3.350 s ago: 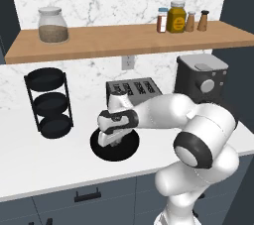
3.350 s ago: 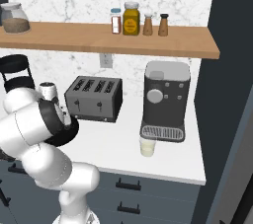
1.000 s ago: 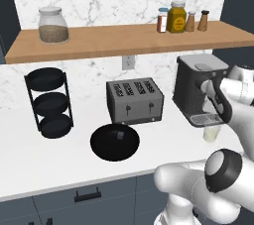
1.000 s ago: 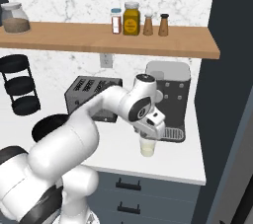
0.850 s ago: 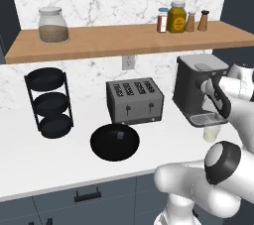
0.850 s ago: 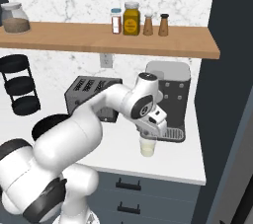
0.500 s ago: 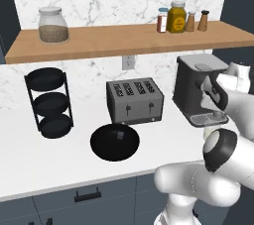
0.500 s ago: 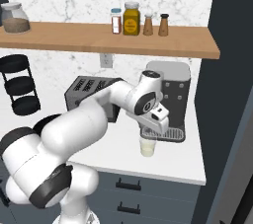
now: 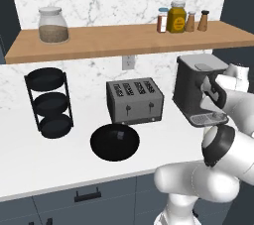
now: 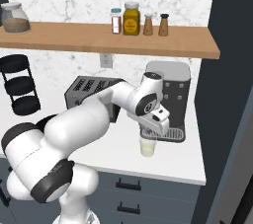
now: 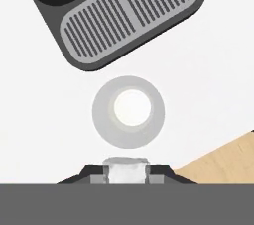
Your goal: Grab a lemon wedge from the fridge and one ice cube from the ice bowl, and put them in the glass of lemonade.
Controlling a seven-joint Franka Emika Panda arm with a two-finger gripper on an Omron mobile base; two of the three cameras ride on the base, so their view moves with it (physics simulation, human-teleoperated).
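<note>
In the left base view you see the arm bent up at the right edge, its wrist in front of the coffee machine (image 9: 199,89). The ice bowl (image 9: 114,141) sits on the white counter (image 9: 44,157) just in front of the toaster (image 9: 135,100), with the black three-tier rack (image 9: 48,102) well off to the left. Above them the wooden shelf (image 9: 114,40) carries a glass jar (image 9: 52,24) and a row of small bottles (image 9: 182,19).

In the right base view you find the gripper (image 10: 157,128) hanging directly over the glass of lemonade (image 10: 147,146), which stands on the counter just in front of the coffee machine's drip tray (image 10: 163,133). The hand looks to be a little above the glass rim, though from this angle you cannot be sure they are apart.

In the hand view you look straight down into the glass of lemonade, a pale ring with a bright centre, with the ribbed drip tray beyond it. At the bottom edge the two dark finger tips (image 11: 94,172) are clamped on the ice cube (image 11: 127,169), a small pale block pinched between them, just short of the glass's near rim.
</note>
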